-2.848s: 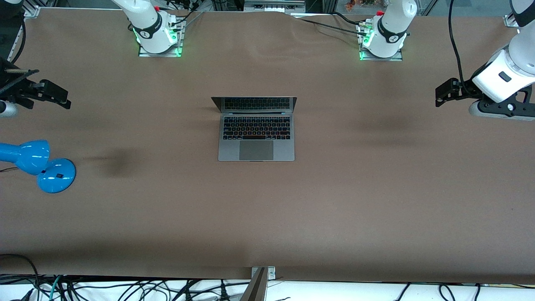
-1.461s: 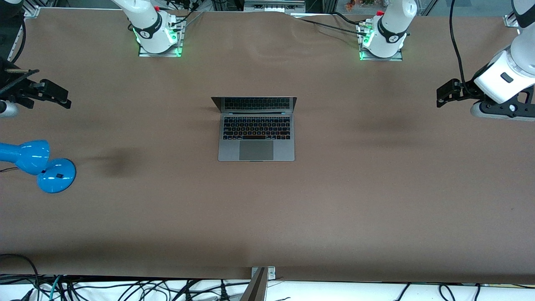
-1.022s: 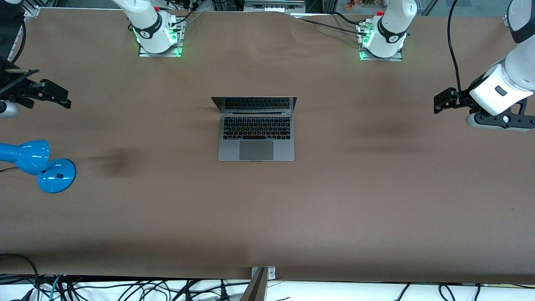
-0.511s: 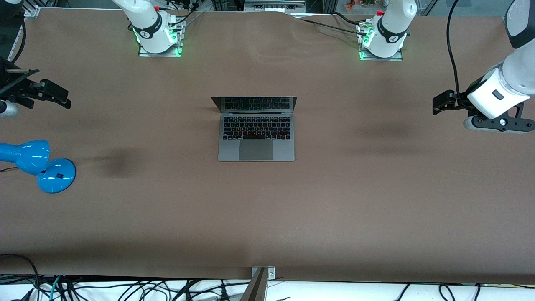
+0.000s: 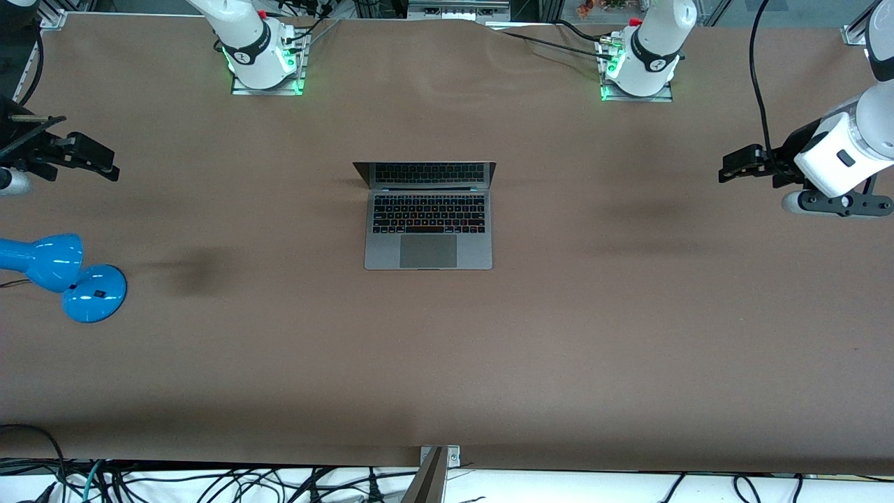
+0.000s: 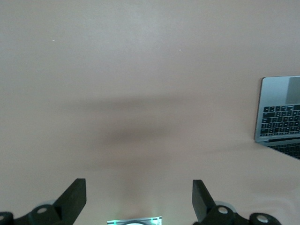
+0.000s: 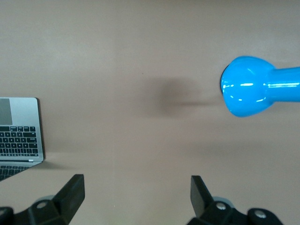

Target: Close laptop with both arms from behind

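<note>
The grey laptop [image 5: 428, 223] lies open in the middle of the table, its lid standing up on the side toward the robot bases and its keyboard facing the front camera. It also shows at the edge of the left wrist view [image 6: 281, 115] and of the right wrist view [image 7: 18, 133]. My left gripper [image 5: 733, 168] is open and empty, up over the table's left-arm end, well apart from the laptop. In its wrist view the gripper [image 6: 139, 199] has bare table between the jaws. My right gripper [image 5: 98, 164] is open and empty over the right-arm end; its wrist view [image 7: 137, 197] shows the same.
A blue desk lamp [image 5: 63, 272] stands near the right-arm end of the table, nearer the front camera than the right gripper; its head shows in the right wrist view [image 7: 248, 91]. The two arm bases [image 5: 265, 63] [image 5: 639, 66] stand at the table's base side.
The left arm's hand has shifted a little over the table's end, dipping toward the front camera and coming back, its gripper slightly closer to the laptop. The right arm and laptop have not moved.
</note>
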Motion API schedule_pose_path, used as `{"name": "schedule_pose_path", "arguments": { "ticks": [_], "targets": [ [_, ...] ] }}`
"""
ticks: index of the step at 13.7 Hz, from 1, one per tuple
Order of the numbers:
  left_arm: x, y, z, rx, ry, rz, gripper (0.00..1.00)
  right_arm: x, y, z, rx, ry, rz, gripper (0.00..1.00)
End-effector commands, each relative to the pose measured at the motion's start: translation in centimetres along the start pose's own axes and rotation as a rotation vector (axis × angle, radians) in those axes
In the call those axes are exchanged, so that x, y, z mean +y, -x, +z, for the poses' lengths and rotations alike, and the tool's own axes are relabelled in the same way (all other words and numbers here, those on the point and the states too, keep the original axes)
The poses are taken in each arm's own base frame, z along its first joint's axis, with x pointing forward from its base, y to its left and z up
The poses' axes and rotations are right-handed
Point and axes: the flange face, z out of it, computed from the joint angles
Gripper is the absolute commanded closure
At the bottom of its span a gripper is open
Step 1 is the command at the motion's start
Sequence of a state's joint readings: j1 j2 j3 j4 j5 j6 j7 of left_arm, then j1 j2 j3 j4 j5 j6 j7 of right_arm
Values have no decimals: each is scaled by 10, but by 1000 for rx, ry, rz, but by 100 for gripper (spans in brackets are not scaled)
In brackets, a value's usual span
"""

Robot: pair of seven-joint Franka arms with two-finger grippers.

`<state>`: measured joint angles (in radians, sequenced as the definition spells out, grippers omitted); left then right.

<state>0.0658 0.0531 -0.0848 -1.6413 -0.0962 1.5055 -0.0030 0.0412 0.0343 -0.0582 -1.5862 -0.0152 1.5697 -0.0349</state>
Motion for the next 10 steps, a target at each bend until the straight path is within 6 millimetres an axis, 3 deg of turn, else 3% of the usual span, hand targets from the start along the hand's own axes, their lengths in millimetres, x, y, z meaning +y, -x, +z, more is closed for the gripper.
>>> {"name": "schedule_pose_path", "arguments": {
  "ticks": [1,4,8,10],
  "targets": [
    [10,13,-7,1,16,-29,0,-21,4,4,-28,1,-40,0],
    [54,17,-3,-5,1,-52,0,-68,2,28,-122,12,-125,0],
    [134,31,14,-35,-7,-49,0,-139,23,50,-276,38,-251,0],
    [164,36,22,-53,23,-83,0,-171,32,62,-313,55,-307,0]
  ]
}}
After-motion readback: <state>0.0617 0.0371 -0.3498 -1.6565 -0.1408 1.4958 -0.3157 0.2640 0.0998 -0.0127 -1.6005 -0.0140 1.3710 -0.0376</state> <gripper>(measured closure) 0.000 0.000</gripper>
